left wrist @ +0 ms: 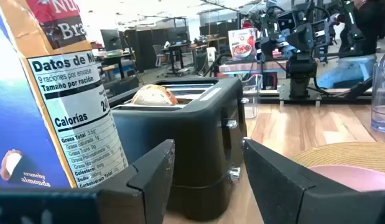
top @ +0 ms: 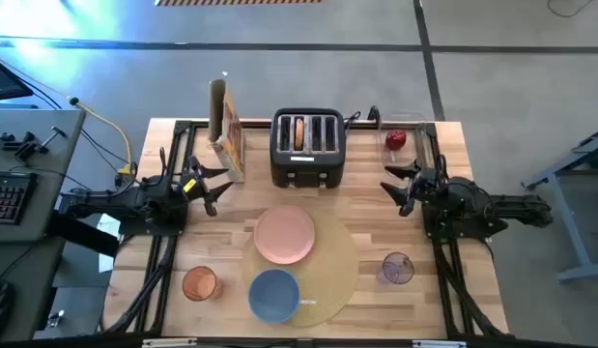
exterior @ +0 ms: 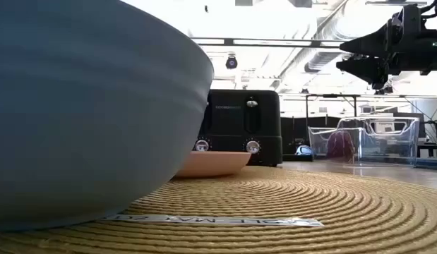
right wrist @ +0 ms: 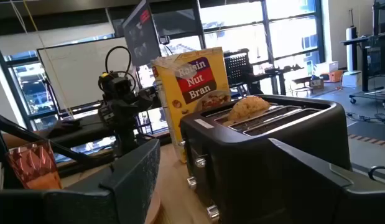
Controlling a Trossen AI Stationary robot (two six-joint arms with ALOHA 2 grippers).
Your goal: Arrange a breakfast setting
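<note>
The pink plate (top: pixel 284 235) and the blue bowl (top: pixel 274 295) rest on the round tan placemat (top: pixel 327 261), with the small white label (top: pixel 308 303) lying beside the bowl. The orange cup (top: pixel 199 284) stands left of the mat and the purplish glass (top: pixel 397 269) right of it. The bagel (top: pixel 298 132) sticks up from a slot of the black toaster (top: pixel 308 147). The red apple (top: pixel 396 140) lies in a clear bin (top: pixel 421 135). My left gripper (top: pixel 210 188) is open and empty, left of the toaster. My right gripper (top: pixel 400 184) is open and empty, right of it.
The tall cereal box (top: pixel 226 130) stands left of the toaster, close to my left gripper; it fills the side of the left wrist view (left wrist: pixel 49 93). The toaster stands between the two grippers. Bare wood shows between the mat and the glass.
</note>
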